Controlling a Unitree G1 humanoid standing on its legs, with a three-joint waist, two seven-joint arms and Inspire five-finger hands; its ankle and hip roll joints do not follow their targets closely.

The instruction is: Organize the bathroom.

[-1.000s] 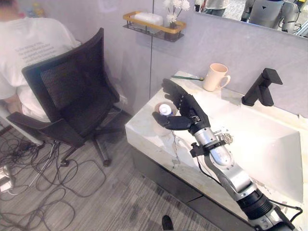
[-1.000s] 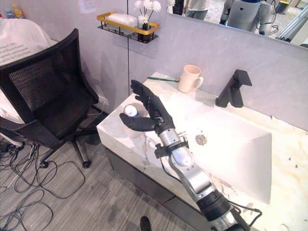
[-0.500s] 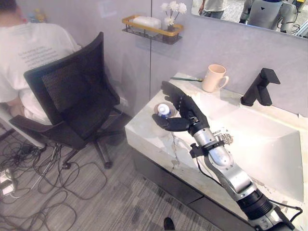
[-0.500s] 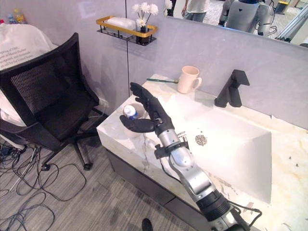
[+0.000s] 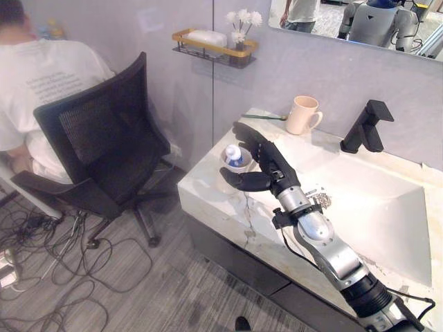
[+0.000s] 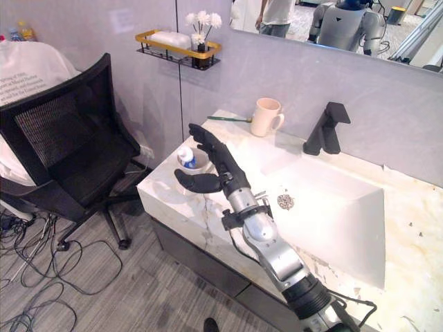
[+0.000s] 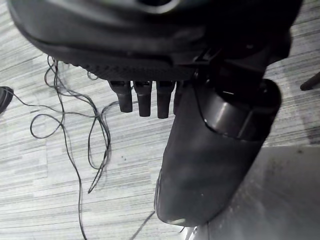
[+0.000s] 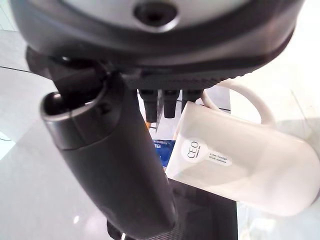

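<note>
right hand (image 5: 261, 160) fingers spread, hovering beside white-capped bottle (image 5: 233, 155) in small bowl (image 5: 237, 162) on counter (image 5: 208, 194); grips nothing

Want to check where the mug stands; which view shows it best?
Left eye view: the mug stands whole and upright on the counter. The right eye view matches; the right wrist view has another mug close, partly behind the right hand.

Mug (image 5: 302, 114) stands at counter (image 5: 208, 190) back, faucet (image 5: 367, 126) to its right w/ sink basin (image 5: 374, 207) in front. Chair (image 5: 104, 149) on floor left of counter; shelf (image 5: 211, 47) on wall above.
</note>
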